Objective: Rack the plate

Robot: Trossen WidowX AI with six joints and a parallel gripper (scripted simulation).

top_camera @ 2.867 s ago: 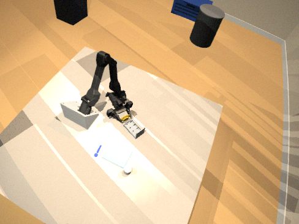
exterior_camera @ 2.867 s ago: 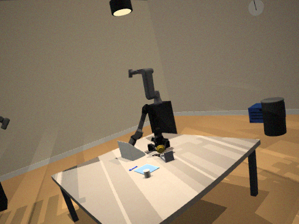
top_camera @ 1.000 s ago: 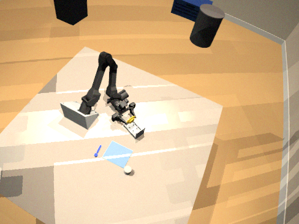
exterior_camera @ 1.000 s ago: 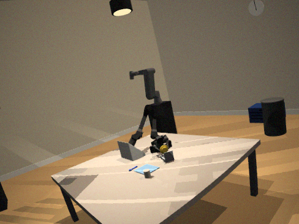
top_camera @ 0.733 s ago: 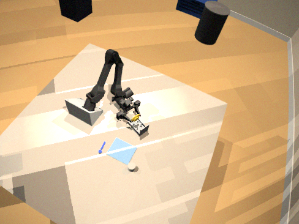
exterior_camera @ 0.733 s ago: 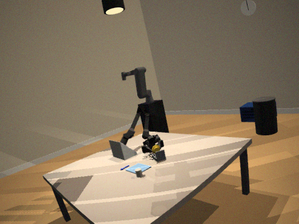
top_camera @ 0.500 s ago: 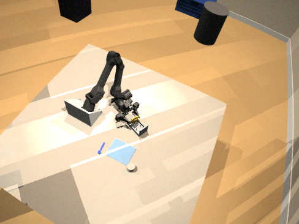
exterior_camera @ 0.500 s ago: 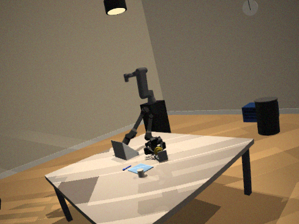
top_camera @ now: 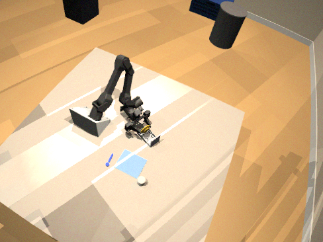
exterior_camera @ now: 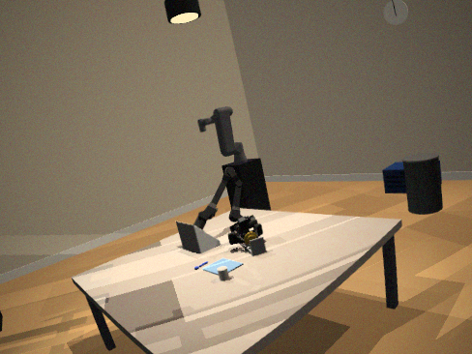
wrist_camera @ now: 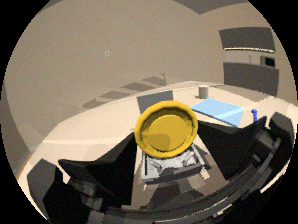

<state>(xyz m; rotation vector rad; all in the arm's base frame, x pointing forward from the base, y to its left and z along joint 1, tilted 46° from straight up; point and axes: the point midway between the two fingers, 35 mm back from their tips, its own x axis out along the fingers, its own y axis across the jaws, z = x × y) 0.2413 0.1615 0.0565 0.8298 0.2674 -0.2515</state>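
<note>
The yellow plate [top_camera: 145,128] [exterior_camera: 250,237] [wrist_camera: 167,131] stands on edge between the fingers, its round face toward the wrist camera. My gripper [top_camera: 144,129] [exterior_camera: 249,239] [wrist_camera: 165,129] is shut on the plate, with one black finger at each side of its rim. The grey dish rack [top_camera: 154,141] [exterior_camera: 258,246] [wrist_camera: 172,172] is just below and beyond the plate, its tall end panel at the far side from the arm. The plate is over the rack's near part in the wrist view. Its lower rim hides some rails, and I cannot tell whether it sits in a slot.
A light blue mat [top_camera: 131,163] [exterior_camera: 223,264] [wrist_camera: 219,110] lies beside the rack. A pale cup [top_camera: 141,180] [exterior_camera: 222,273] [wrist_camera: 203,92] stands at its edge, and a blue spoon-like thing [top_camera: 109,160] [exterior_camera: 201,265] [wrist_camera: 255,115] lies on its other side. A grey wedge-shaped block [top_camera: 85,121] [exterior_camera: 190,237] is near the arm's base.
</note>
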